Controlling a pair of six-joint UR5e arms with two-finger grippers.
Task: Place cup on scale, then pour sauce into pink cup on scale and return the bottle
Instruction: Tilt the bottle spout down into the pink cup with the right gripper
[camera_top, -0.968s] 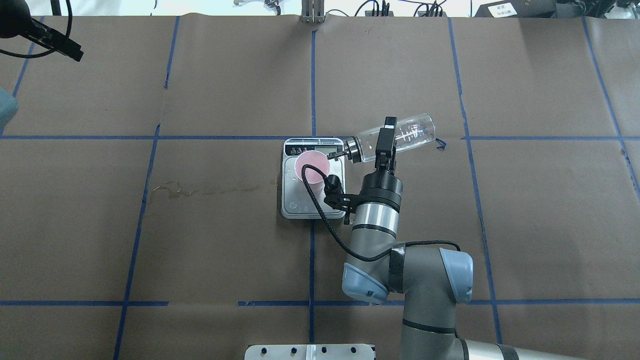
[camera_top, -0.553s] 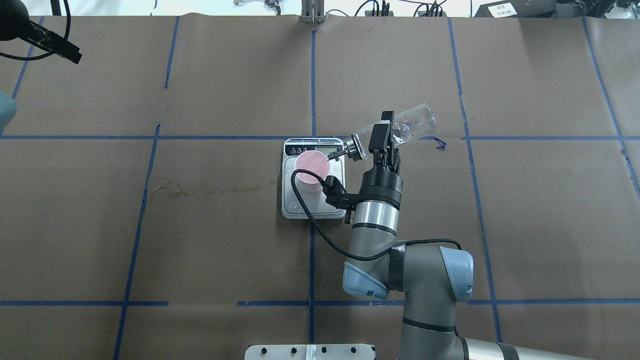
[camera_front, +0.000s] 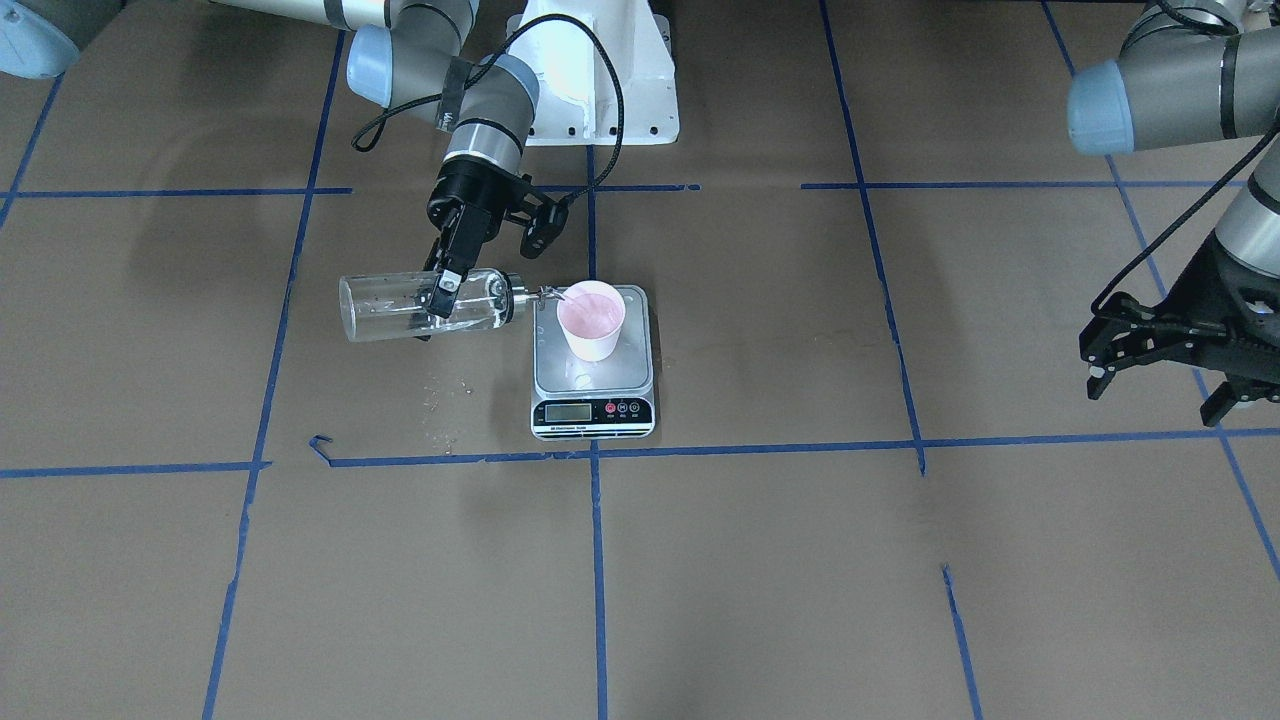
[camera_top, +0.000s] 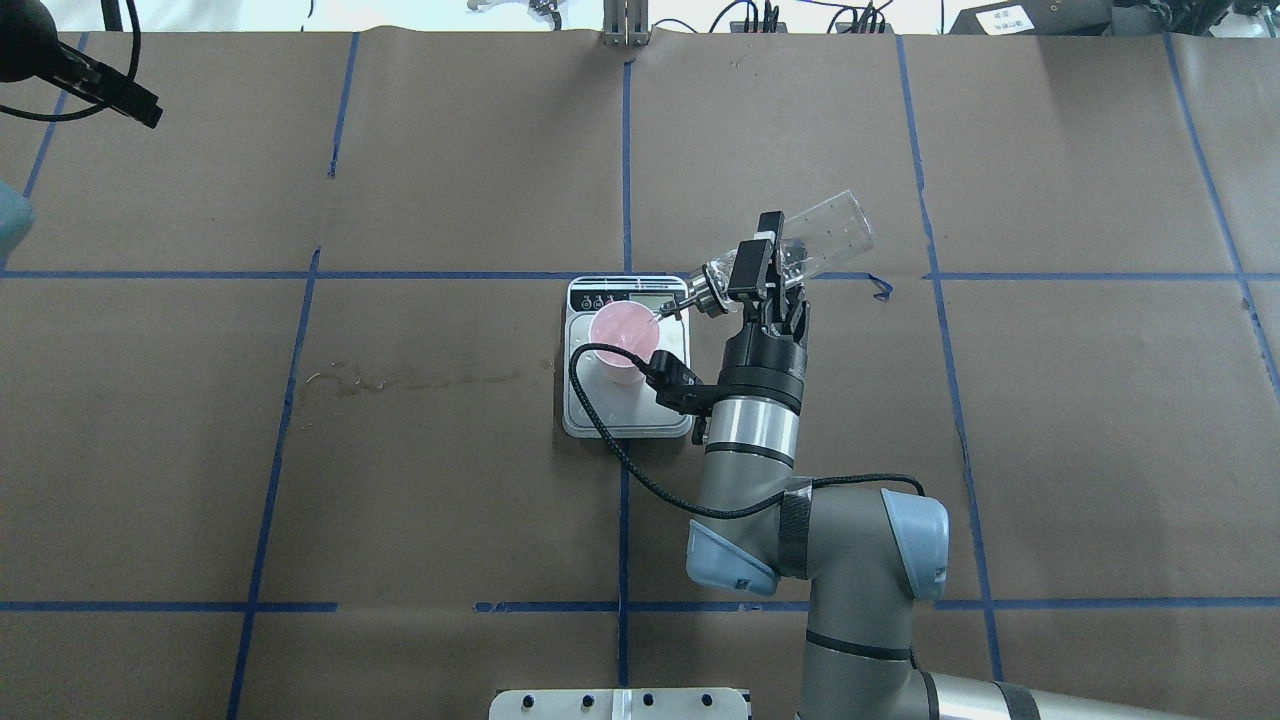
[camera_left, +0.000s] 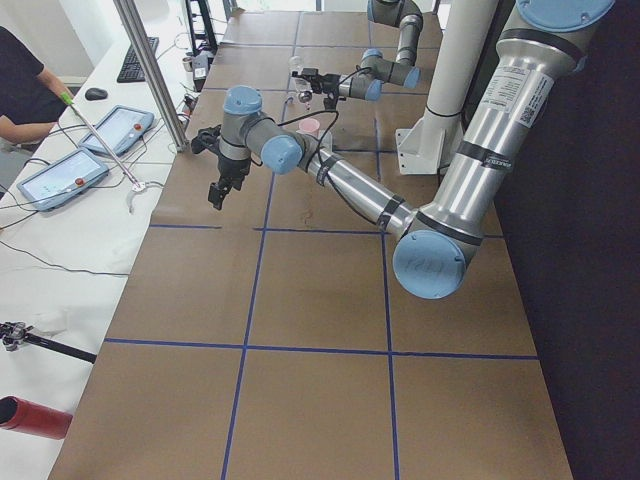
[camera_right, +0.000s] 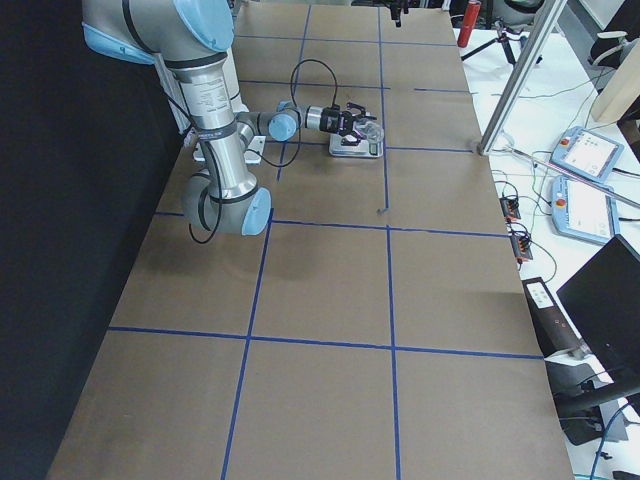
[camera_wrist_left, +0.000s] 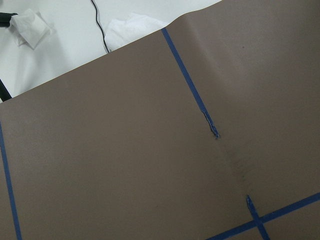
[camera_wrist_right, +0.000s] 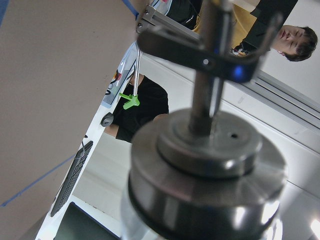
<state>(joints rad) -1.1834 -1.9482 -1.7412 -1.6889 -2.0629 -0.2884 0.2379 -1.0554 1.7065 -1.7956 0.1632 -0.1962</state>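
Black fingers (camera_top: 760, 262) of right gripper (camera_front: 440, 300) shut across middle of clear bottle (camera_front: 395, 308), held lying over in the air above table (camera_top: 450, 500), spout tip at rim of pink cup (camera_front: 590, 320). Cup upright on steel platform of scale (camera_front: 592, 410). Left gripper (camera_front: 1156, 400) well apart at table's far side, jaws spread wide, nothing between them.

Front-facing view: display strip unobstructed, scattered droplets (camera_front: 440, 400) on paper beside scale. Overhead view: bottle's base raised above its cap, black cable (camera_top: 573, 368) looping across cup's near side, pale stain (camera_top: 400, 380) on paper left of scale. Right wrist view: silver cap (camera_wrist_right: 205, 170) close and blurred, a person beyond. Left wrist view: brown paper and blue tape.

Counted: one bottle, one cup, one scale, two grippers. Sauce too faint to judge.
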